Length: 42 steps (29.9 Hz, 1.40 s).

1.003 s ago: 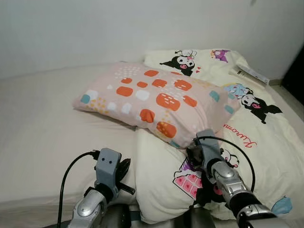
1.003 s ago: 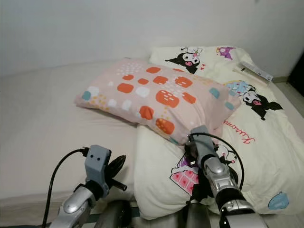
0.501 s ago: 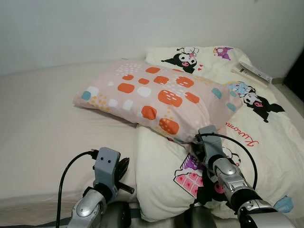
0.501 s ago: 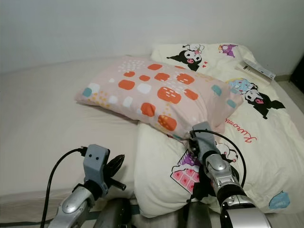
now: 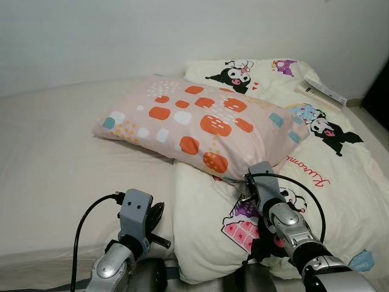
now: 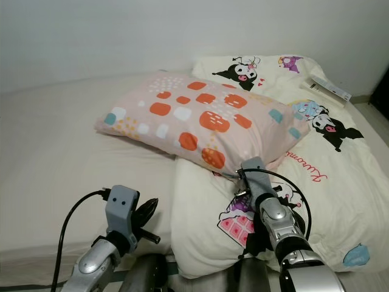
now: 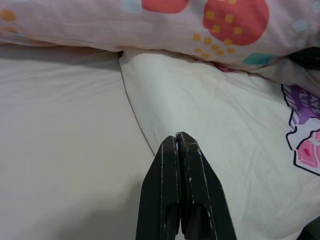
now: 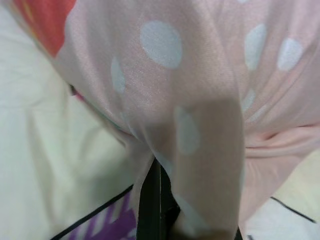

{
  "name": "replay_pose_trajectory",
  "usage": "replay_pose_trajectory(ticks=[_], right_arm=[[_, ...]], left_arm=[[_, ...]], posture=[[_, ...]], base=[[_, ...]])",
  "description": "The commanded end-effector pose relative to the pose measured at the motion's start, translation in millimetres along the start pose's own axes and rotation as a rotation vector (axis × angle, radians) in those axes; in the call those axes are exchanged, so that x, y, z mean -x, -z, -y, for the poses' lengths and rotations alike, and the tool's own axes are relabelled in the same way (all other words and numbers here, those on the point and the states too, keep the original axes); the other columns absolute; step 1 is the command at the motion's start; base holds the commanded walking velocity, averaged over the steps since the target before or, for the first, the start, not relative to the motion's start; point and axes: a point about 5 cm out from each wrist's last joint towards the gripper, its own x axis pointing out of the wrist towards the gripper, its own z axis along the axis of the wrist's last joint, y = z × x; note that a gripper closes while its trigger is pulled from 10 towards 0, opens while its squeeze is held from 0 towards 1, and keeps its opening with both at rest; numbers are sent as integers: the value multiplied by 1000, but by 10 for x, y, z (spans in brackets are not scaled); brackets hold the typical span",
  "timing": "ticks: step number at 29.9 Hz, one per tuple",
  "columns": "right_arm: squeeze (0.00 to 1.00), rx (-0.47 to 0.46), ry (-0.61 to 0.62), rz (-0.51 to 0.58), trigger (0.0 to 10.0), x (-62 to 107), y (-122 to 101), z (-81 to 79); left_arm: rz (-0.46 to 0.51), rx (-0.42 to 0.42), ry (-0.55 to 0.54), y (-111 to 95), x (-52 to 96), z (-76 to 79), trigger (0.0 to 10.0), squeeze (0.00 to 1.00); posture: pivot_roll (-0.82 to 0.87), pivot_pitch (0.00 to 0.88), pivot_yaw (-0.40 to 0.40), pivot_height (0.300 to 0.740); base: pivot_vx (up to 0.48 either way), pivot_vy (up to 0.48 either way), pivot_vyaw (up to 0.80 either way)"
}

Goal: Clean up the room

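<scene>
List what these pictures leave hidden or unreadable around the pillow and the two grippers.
- Right gripper: in the right wrist view, pink dotted pillow fabric drapes over its black fingers, hiding how much cloth they pinch.
- Pink pillow with orange patches: its underside is hidden against the cream cartoon-print duvet.
- White flat box at the bed's far corner: print too small to read.
- Left gripper: its fingers' base is cut off by the picture's edge.
</scene>
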Motion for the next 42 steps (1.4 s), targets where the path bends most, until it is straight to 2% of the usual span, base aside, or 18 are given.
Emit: replay_pose_trajectory(ticks=[1, 4, 6, 7, 10, 11, 14, 15, 17, 21, 23, 29, 36, 37, 38, 39, 40, 42], right_arm=[[0, 6, -59, -17, 0, -17, 20, -122], [0, 8, -97, -18, 0, -28, 10, -176], [0, 2, -304, 17, 0, -55, -97, -477], [0, 2, -304, 17, 0, -55, -97, -477], [0, 7, -487, 42, 0, -20, -174, -786], [0, 7, -487, 42, 0, -20, -174, -786], [0, 15, -634, 73, 0, 70, -251, -1115], [0, 15, -634, 73, 0, 70, -251, -1115], [0, -2, -745, 110, 0, 172, -363, -1419], [0, -33, -830, 126, 0, 267, -449, -1632], [0, -85, -925, 139, 0, 405, -557, -1857], [0, -198, -1064, 145, 0, 676, -802, -2163], [0, -156, -1089, 116, 0, 771, -778, -2230], [0, -104, -1070, 100, 3843, 771, -718, -2220], [0, -104, -1070, 100, 3843, 771, -718, -2220], [0, -48, -1053, 77, 10000, 766, -639, -2196], [0, -48, -1053, 77, 10000, 766, -639, -2196], [1000, 5, -1021, 23, 10000, 778, -538, -2125]], left_arm=[[-30, -5, -13, 55, 51, -51, 10000, 0], [-30, -6, -14, 55, 48, -59, 10000, 0], [-18, -11, -24, 33, 29, -122, 10000, 0], [-18, -11, -24, 33, 29, -122, 10000, 0], [-9, -26, -34, 10, 16, -197, 10000, 0], [-9, -26, -34, 10, 16, -197, 10000, 0], [-3, -51, -68, -23, -5, -332, 10000, 0], [-3, -51, -68, -23, -5, -332, 10000, 0], [2, -68, -106, -65, -28, -467, 10000, 0], [3, -77, -119, -84, -43, -528, 10000, 0], [2, -86, -128, -94, -53, -568, 10000, 0], [1, -91, -131, -88, -67, -584, 10000, 0], [-11, -96, -126, -55, -78, -582, 10000, 0], [-20, -102, -130, -38, -81, -590, 10000, 0], [-20, -102, -130, -38, -81, -590, 10000, 0], [-34, -126, -144, -18, -82, -619, 10000, 0], [-34, -126, -144, -18, -82, -619, 10000, 0], [-81, -207, -261, 24, -70, -800, 10000, 0]], posture=[[72, 265, 51, 612], [69, 259, 50, 612], [50, 242, 43, 612], [50, 242, 43, 612], [47, 238, 41, 612], [47, 238, 41, 612], [45, 232, 39, 612], [45, 232, 39, 612], [46, 230, 39, 612], [46, 223, 38, 612], [46, 220, 38, 612], [43, 218, 41, 612], [43, 213, 40, 612], [42, 211, 40, 612], [42, 211, 40, 612], [41, 207, 42, 612], [41, 207, 42, 612], [37, 203, 45, 612]], base=[[0, 0, 0], [0, 0, 0], [0, 0, 0], [0, 0, 0], [0, 0, 0], [0, 0, 0], [0, 0, 0], [0, 0, 0], [0, 0, 0], [0, 0, 0], [0, 0, 0], [0, 0, 0], [0, 0, 0], [0, 0, 0], [0, 0, 0], [0, 0, 0], [0, 0, 0], [0, 0, 0]])
